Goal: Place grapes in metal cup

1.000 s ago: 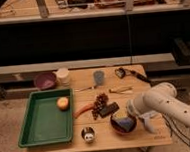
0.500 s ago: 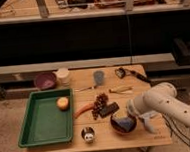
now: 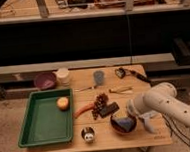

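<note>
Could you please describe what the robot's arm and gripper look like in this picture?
The arm is glossy white, thick and rounded, built of smooth tube-like segments, with a few small dark dots on its shell. No lettering shows on it. The gripper, at the arm's tip over the dark red bowl, looks pale, yellowish; its finer shape cannot be made out.

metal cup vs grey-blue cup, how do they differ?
The metal cup is shiny silver and short; the grey-blue cup is matte and taller. The metal cup sits at the front edge of the table; the grey-blue cup is near the back. Both stand upright. The end effector is front right, by the dark red bowl.
</note>
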`<act>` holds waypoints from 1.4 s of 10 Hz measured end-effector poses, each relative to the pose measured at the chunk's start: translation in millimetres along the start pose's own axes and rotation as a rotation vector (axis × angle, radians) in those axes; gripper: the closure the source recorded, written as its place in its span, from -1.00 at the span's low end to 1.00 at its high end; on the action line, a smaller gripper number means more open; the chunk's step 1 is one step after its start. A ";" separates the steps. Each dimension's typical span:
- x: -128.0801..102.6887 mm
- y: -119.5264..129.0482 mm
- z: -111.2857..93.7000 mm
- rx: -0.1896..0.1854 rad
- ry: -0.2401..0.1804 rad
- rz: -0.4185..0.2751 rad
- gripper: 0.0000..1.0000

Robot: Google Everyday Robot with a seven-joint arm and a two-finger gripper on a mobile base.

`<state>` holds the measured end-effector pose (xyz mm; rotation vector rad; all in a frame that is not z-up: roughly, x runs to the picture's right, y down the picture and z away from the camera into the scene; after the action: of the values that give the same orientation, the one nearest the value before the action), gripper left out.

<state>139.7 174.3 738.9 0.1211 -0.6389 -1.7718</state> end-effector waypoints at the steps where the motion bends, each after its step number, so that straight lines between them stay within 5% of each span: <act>1: 1.0 0.2 -1.1 -0.002 0.000 -0.001 -0.34; 5: 51.9 -16.2 2.3 -0.014 0.021 -0.055 -0.34; 8: 129.1 -15.8 19.1 -0.060 0.013 -0.071 -0.34; 10: 181.5 -12.0 33.8 -0.128 -0.012 -0.044 -0.34; 14: 203.7 -8.5 39.2 -0.167 -0.026 -0.020 -0.34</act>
<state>54.4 2.1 817.4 -0.0101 -0.5072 -1.8408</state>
